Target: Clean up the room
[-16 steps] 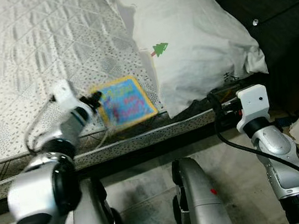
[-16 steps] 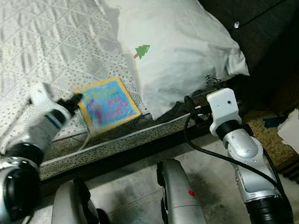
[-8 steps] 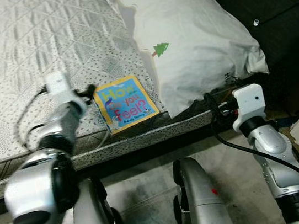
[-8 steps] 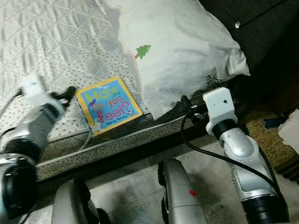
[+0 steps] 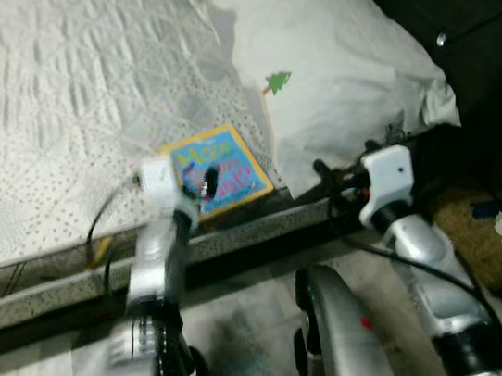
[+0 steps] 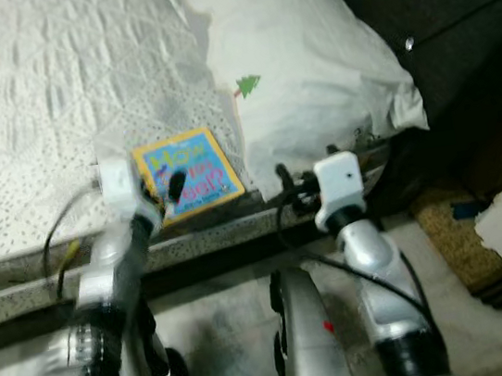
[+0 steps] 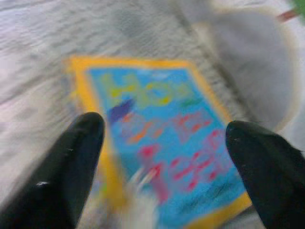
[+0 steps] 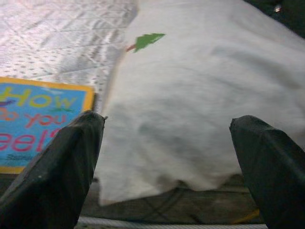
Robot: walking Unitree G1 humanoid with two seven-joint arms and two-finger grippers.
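One book [image 5: 217, 167] lies flat at the bed [image 5: 47, 132] edge beside the pillow [image 5: 336, 64] | left pincer [image 7: 164, 143] wide above book, right pincer [image 8: 167, 157] wide near pillow | risk: flat cover slips off the edge.

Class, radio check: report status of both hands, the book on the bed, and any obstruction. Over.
Left hand open, over book near mattress edge. Right hand open, facing pillow. Pillow beside book, not covering it. Over.

left end effector [image 5: 205, 183]: motion-blurred, hides part of book [image 5: 233, 158] | book title unreadable in left wrist view
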